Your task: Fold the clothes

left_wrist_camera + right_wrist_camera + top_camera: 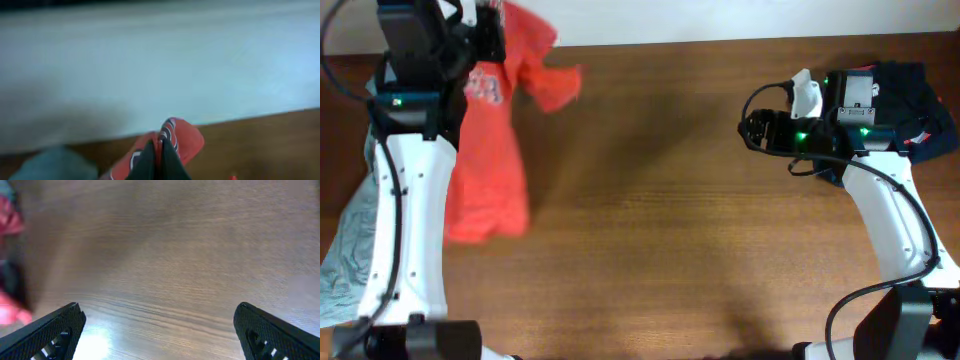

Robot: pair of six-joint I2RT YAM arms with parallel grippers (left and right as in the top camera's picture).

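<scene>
A red T-shirt with white lettering hangs and lies at the table's left side, lifted at its top end. My left gripper is shut on the shirt's fabric near the back left edge; in the overhead view it sits at the shirt's top. My right gripper is open and empty above bare wood; in the overhead view it is at the right, far from the shirt. The shirt shows as a red blur at the left edge of the right wrist view.
A grey garment lies at the table's left edge under my left arm. A dark navy garment lies at the back right behind my right arm. The wooden table runs between the arms.
</scene>
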